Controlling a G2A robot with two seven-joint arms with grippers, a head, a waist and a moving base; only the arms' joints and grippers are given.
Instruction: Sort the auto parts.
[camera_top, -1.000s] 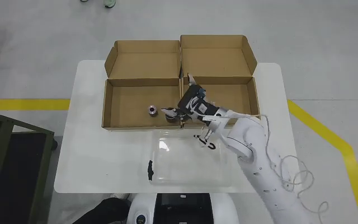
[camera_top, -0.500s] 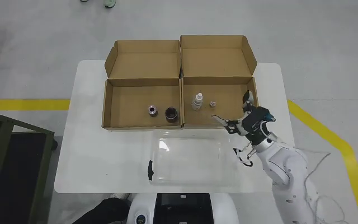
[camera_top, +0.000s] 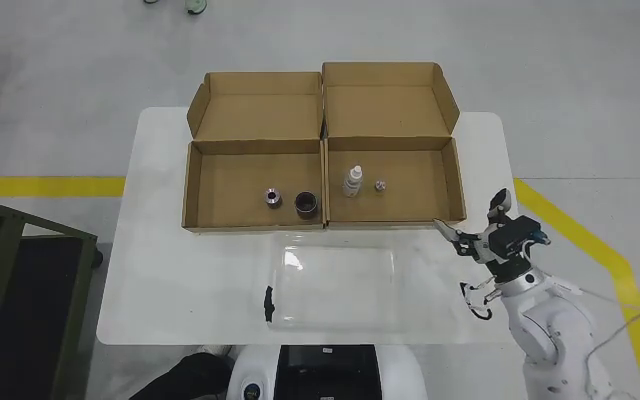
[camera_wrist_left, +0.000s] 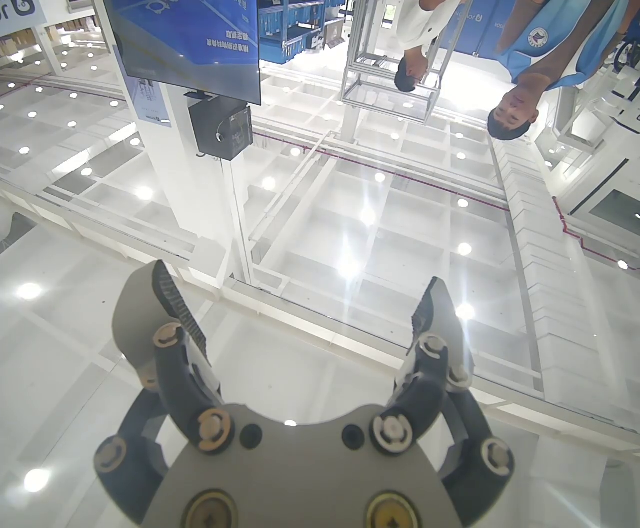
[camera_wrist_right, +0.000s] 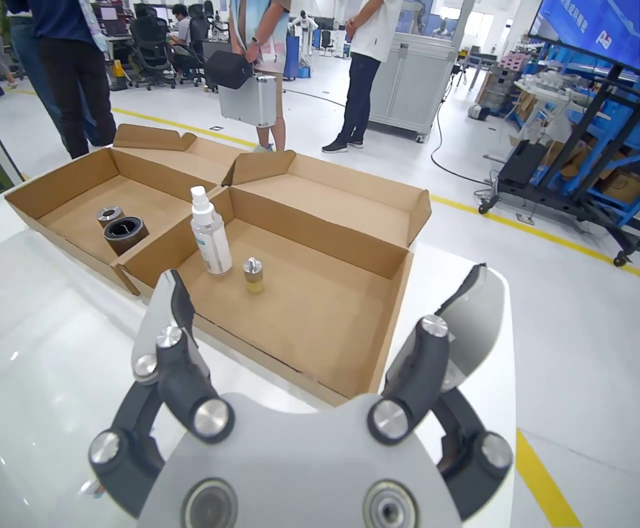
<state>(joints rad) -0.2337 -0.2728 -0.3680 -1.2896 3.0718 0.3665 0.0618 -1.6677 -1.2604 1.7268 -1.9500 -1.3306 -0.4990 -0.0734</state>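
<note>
Bright, even overhead light; ceiling lamps (camera_wrist_left: 367, 216) flare; glare on white table (camera_wrist_right: 60, 320); wide-angle bending at wrist-view edges.

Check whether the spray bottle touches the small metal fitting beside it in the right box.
Apart. The right wrist view shows bare box floor between the spray bottle and the small metal fitting; the top view agrees.

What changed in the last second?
The right gripper pulled back from the dark ring in the left box to the table's right edge, open and empty. The ring, metal cylinder and clear tray stayed put.
</note>
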